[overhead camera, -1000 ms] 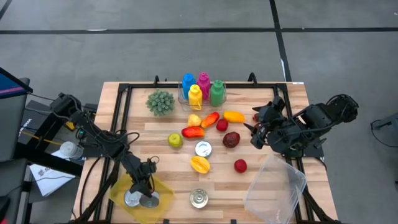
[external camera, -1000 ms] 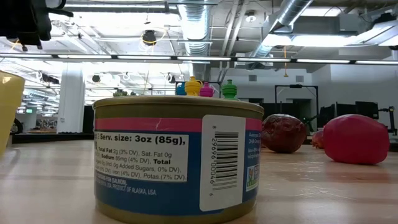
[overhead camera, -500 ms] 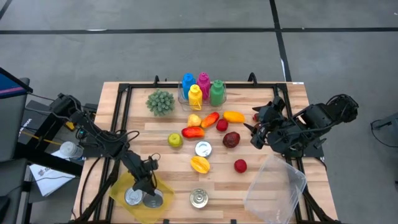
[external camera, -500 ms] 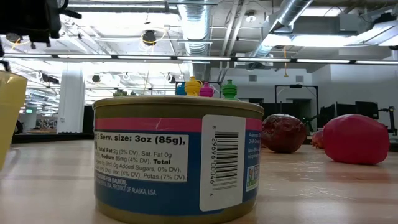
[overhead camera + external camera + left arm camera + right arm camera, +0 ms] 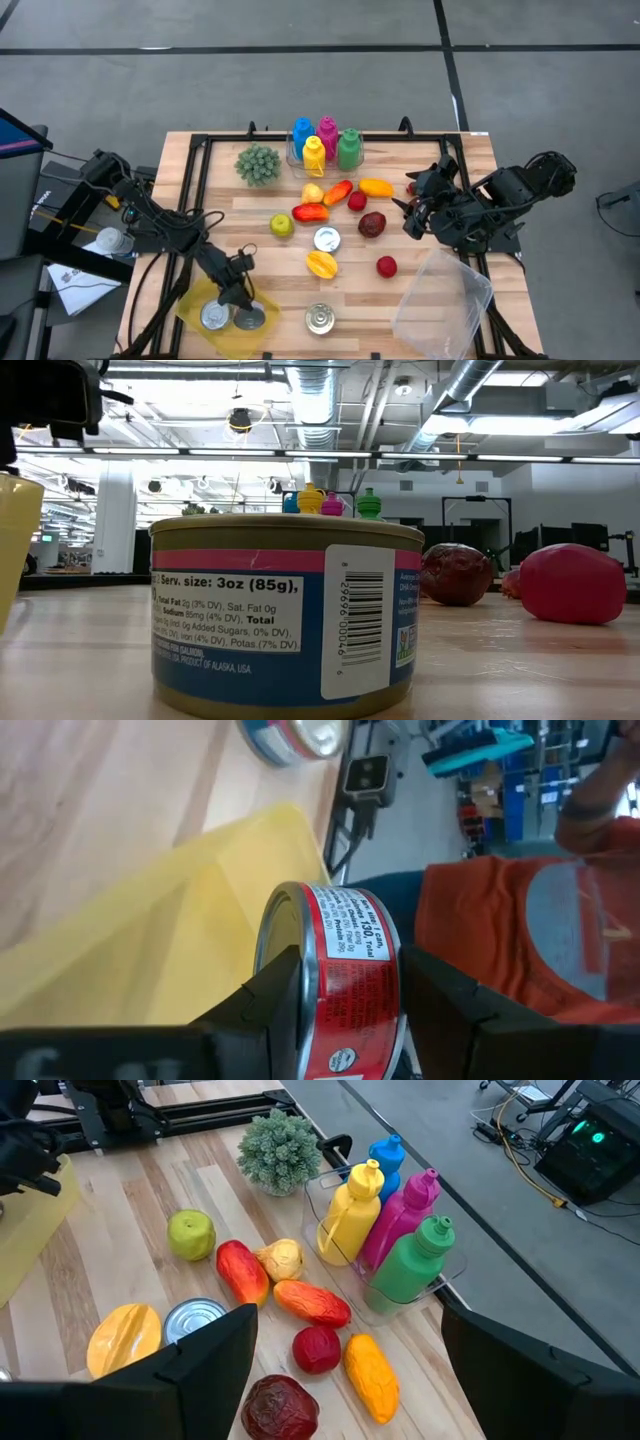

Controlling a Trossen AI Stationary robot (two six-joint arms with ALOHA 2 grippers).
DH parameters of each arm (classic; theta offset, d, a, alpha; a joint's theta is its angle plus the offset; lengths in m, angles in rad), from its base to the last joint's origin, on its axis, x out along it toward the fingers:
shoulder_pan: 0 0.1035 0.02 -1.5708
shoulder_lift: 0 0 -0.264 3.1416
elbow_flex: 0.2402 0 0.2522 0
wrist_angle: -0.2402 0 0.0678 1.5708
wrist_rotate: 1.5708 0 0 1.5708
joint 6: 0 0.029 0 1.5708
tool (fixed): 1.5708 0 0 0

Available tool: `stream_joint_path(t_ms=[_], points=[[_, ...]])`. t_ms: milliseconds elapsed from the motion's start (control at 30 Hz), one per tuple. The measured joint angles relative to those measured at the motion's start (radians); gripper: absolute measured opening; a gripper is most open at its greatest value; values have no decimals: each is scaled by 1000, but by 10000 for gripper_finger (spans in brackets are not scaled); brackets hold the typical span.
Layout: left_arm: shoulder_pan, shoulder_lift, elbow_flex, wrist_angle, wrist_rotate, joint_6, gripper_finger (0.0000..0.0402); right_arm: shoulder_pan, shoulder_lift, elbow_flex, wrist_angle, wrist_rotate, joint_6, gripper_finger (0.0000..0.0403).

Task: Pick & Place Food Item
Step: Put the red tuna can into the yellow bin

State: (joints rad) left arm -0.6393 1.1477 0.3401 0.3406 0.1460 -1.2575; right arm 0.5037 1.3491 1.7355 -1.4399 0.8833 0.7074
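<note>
left gripper (image 5: pixel 345 1010) clamped on red-labelled silver can (image 5: pixel 340 975), right gripper (image 5: pixel 345 1380) jaws apart

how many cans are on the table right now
4: one in the yellow bin at, one held over it by the left gripper at, one near the front edge, one mid-table.

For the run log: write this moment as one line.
left claw: shut on red-label can | over yellow bin | right claw: open, waiting at table's right
</note>
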Motion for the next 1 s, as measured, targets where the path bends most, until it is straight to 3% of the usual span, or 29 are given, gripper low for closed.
stream_joint_path(t_ms=[367, 733, 1000], points=[[-22, 0, 1, -16, 3, -9, 148, 0, 0, 0, 0, 0, 0, 312], [-22, -3, 5, -75, -26, 54, 220, 0, 0, 0, 0, 0, 0, 312], [-10, -32, 1, -123, 21, 48, 208, 0, 0, 0, -5, 0, 0, 312]])
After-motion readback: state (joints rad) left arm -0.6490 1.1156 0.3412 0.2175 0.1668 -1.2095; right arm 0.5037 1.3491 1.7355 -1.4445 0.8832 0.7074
